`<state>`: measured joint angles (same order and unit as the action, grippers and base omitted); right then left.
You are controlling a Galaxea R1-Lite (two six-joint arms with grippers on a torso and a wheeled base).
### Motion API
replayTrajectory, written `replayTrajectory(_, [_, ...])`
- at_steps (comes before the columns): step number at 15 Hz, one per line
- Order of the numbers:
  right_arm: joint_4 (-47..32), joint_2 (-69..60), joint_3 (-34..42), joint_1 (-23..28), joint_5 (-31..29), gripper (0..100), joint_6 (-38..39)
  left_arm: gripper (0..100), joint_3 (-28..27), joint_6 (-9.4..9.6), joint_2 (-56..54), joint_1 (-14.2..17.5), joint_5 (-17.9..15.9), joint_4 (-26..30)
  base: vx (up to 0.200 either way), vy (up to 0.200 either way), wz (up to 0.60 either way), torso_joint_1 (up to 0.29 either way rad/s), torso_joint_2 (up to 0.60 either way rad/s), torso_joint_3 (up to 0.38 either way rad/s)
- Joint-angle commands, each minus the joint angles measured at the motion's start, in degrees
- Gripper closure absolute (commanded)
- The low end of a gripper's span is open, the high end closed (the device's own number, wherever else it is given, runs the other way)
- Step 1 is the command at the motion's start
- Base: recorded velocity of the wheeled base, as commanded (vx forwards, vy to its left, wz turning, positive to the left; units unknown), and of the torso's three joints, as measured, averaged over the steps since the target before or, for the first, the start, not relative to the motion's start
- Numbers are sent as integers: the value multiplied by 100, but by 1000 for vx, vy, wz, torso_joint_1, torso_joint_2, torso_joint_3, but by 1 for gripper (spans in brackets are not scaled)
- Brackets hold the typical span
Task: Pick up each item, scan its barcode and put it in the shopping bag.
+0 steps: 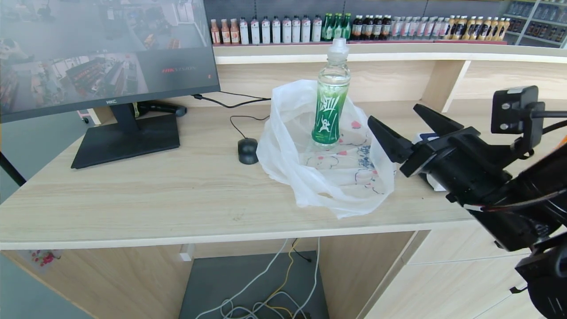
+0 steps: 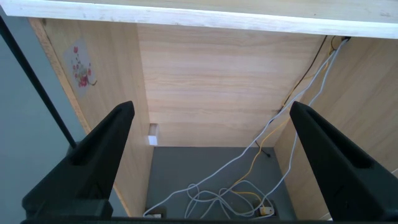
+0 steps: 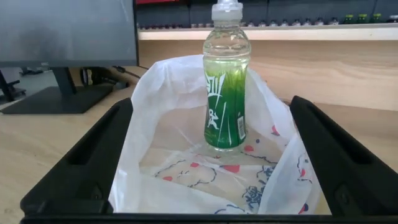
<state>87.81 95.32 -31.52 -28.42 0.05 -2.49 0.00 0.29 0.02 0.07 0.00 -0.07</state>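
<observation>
A clear bottle with a green label and white cap stands upright inside the white plastic shopping bag on the wooden counter. My right gripper is open just to the right of the bag, fingers pointing at it, nothing between them. From the right wrist, the bottle and the bag sit ahead between the spread fingers. My left gripper is open below the counter's level, facing the space under the desk. A white and blue item lies partly hidden behind the right gripper.
A monitor on a black stand occupies the counter's left. A black mouse with its cord lies just left of the bag. Shelves of bottles line the back. Cables hang under the desk.
</observation>
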Motion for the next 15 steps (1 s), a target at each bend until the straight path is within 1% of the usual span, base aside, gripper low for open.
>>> replayTrajectory(1, [219,-75,551,-15,4,0,99,0,0,6,-2,-7,0,-1,0,0,0,0,0,0])
replayTrajectory(3, [219,-128,569,-85,4,0,82,0,0,-3,-2,1,0,-1,0,0,0,0,0,0])
replayTrajectory(6, [219,-198,902,-94,-49,0,-270,0,0,-12,-2,1,0,-1,0,0,0,0,0,0])
replayTrajectory(9, [219,-224,859,-103,-49,0,-323,0,0,-20,-2,1,0,-1,-200,0,0,12,2,2])
replayTrajectory(10, [219,-259,902,-103,-49,0,-296,0,0,15,-2,-7,0,-1,0,0,0,0,0,0])
replayTrajectory(11, [219,-268,902,-94,-49,0,-270,0,0,-12,-2,1,0,-1,0,0,0,0,0,0])
replayTrajectory(15, [219,-154,867,-94,-49,0,-261,0,0,6,-2,1,0,-1,0,0,0,0,0,0])
